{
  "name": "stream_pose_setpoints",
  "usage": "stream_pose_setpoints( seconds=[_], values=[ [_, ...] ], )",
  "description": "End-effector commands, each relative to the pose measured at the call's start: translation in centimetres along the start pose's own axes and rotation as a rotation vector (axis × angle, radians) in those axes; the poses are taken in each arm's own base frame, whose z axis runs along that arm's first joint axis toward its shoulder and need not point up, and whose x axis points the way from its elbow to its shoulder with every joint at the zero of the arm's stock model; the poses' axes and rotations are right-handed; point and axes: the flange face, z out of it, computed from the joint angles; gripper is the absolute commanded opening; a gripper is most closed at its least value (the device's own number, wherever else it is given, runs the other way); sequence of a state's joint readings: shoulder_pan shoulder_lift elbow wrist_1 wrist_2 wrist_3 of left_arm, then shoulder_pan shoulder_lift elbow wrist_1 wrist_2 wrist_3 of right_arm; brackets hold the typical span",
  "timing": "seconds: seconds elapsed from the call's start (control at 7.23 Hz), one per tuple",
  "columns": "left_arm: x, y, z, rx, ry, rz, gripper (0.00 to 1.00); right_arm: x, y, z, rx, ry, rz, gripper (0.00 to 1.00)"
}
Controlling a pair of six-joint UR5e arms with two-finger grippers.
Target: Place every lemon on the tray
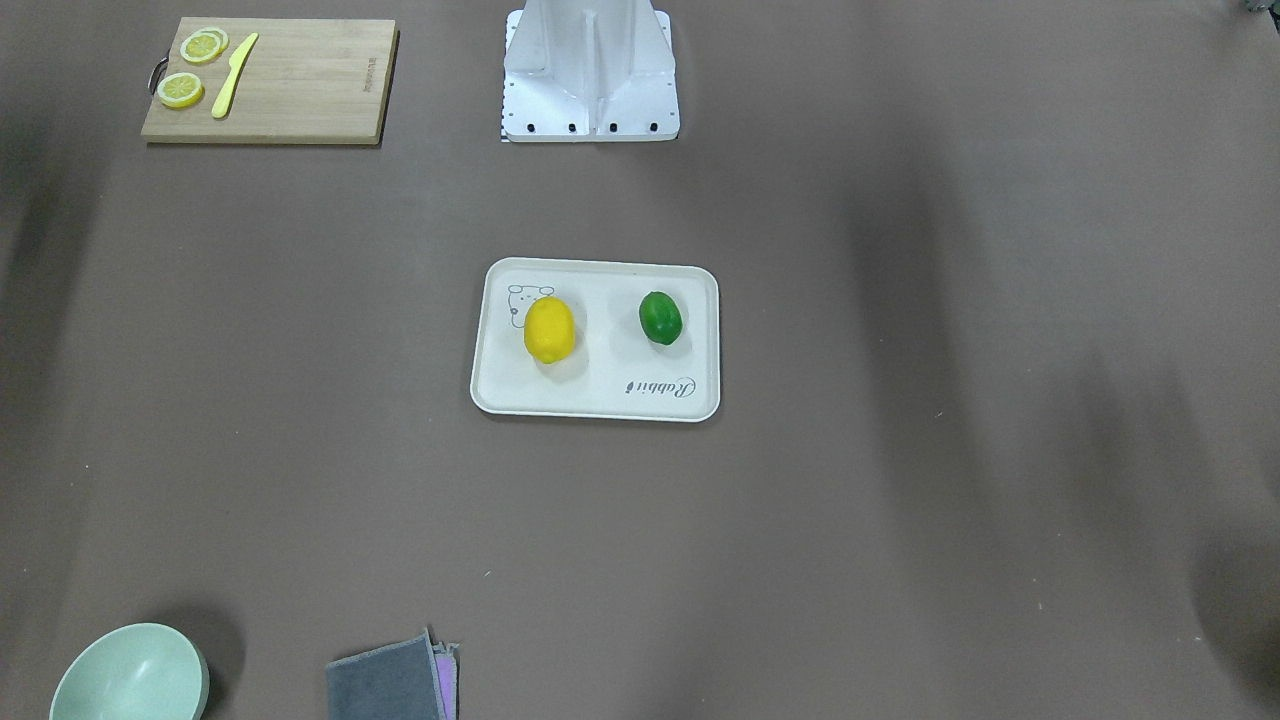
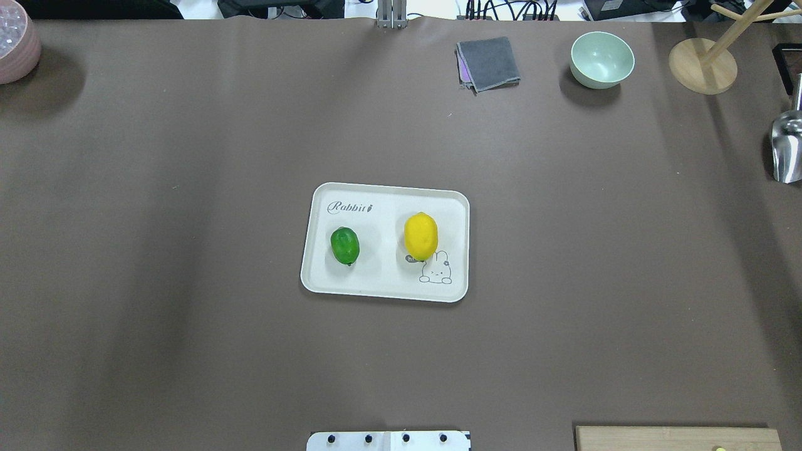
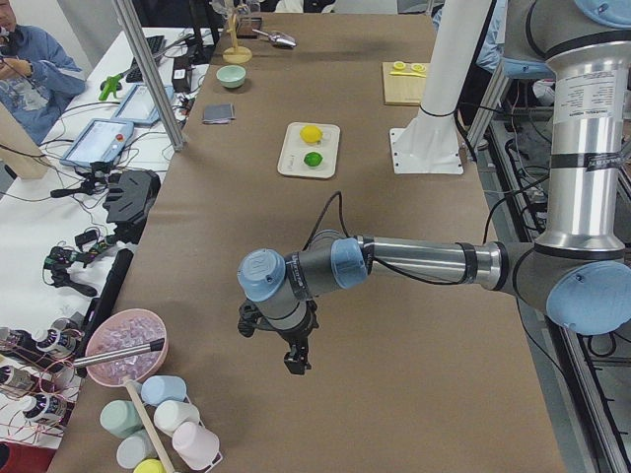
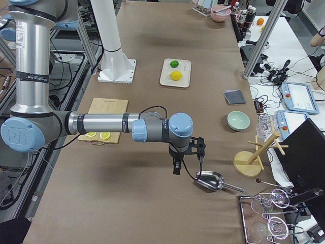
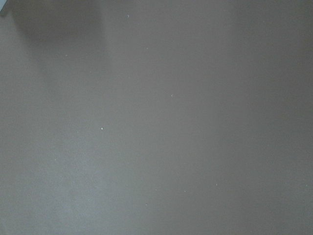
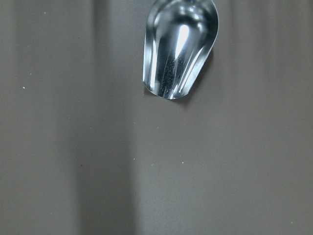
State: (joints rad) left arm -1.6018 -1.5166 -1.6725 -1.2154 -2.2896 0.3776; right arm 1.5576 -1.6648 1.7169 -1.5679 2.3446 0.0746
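Note:
The cream-white tray (image 2: 382, 275) lies mid-table. On it rest the yellow lemon (image 2: 420, 235) and the green lemon (image 2: 345, 245), apart from each other; both also show in the front-facing view, yellow lemon (image 1: 549, 329) and green lemon (image 1: 660, 317). My left gripper (image 3: 276, 347) hangs over bare table far out at the left end and shows only in the exterior left view. My right gripper (image 4: 188, 165) hangs at the right end beside a metal scoop and shows only in the exterior right view. I cannot tell whether the left one is open or shut; the right one is open. Neither holds a lemon.
A wooden cutting board (image 1: 300, 90) carries lemon slices (image 1: 203, 45) and a yellow knife (image 1: 233, 75). A mint bowl (image 2: 601, 58), a grey cloth (image 2: 489, 62), a wooden stand (image 2: 702, 66), a metal scoop (image 6: 178, 49) and a pink bowl (image 2: 15, 41) sit at the table's edges.

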Motion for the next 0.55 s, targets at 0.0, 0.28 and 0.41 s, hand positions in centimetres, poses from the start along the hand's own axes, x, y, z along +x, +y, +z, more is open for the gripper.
stream_pose_setpoints(
  seconds=[0.0, 0.28, 0.41],
  values=[
    [-0.46, 0.36, 0.36, 0.005, 0.000, -0.006, 0.98, 0.17, 0.13, -0.09, 0.002, -0.001, 0.004, 1.00],
    [-0.42, 0.34, 0.29, 0.007, -0.002, -0.004, 0.98, 0.17, 0.13, -0.09, 0.002, -0.001, 0.004, 1.00],
    [-0.41, 0.33, 0.28, 0.008, -0.003, -0.003, 0.98, 0.12, 0.20, -0.09, 0.001, -0.005, 0.004, 1.00]
  ],
)
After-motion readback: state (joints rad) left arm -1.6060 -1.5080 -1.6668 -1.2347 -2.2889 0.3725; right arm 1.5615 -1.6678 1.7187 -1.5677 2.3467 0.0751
